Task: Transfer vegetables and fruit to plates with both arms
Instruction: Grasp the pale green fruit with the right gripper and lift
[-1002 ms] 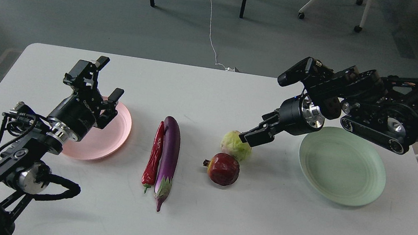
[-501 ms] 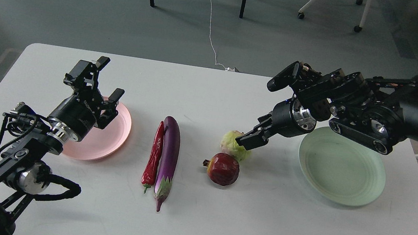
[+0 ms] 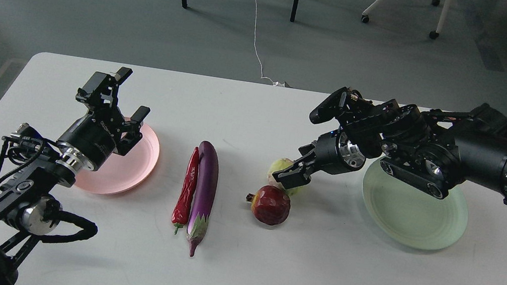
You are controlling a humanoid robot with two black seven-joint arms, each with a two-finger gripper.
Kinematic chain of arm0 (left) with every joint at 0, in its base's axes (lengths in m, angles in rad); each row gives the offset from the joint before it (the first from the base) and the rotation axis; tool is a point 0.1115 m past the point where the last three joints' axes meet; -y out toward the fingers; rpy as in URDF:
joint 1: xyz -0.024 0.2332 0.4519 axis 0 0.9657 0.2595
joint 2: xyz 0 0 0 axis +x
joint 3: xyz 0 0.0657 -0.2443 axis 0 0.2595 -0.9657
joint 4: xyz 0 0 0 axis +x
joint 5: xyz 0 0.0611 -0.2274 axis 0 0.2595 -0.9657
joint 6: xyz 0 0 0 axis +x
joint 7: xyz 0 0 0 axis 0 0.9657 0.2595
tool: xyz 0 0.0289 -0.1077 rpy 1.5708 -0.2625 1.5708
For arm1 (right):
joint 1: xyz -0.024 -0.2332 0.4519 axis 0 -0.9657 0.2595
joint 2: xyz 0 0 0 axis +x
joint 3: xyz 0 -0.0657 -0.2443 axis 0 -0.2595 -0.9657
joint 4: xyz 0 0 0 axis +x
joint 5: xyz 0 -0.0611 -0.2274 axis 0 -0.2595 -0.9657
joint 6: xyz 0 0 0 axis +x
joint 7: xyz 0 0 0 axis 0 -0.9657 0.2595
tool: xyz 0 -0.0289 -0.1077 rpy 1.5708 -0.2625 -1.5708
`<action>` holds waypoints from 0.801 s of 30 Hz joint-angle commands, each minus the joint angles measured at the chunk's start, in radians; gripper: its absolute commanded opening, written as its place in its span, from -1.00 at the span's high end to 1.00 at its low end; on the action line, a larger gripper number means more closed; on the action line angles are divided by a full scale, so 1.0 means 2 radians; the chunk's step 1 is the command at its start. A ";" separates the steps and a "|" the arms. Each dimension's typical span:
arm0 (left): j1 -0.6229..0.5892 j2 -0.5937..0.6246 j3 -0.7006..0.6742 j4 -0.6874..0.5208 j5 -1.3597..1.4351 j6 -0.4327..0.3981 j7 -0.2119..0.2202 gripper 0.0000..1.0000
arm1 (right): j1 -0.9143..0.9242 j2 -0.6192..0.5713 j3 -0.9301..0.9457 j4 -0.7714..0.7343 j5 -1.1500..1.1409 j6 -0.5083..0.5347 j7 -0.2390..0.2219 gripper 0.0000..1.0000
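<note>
Black right gripper (image 3: pixel 290 174) now sits lower and further left than a second ago, directly over the round pale yellow-green fruit (image 3: pixel 280 166) beside the dark red pomegranate (image 3: pixel 271 205); its fingers are spread, not closed on the fruit. Black left gripper (image 3: pixel 122 97) is unchanged, jaws spread and empty above the round pale pink plate (image 3: pixel 131 169). White tabletop (image 3: pixel 314 272) carries the long purple eggplant (image 3: pixel 205 185) touching the wrinkled red chili pepper (image 3: pixel 187 188), with the round pale green plate (image 3: pixel 415 222) at right, on a grey floor (image 3: pixel 101 14) with a white cable (image 3: pixel 256 32).
</note>
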 commanded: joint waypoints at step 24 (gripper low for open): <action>0.008 0.001 -0.004 0.000 0.000 0.000 0.000 -1.00 | -0.010 0.004 -0.022 -0.009 0.001 -0.003 0.000 0.08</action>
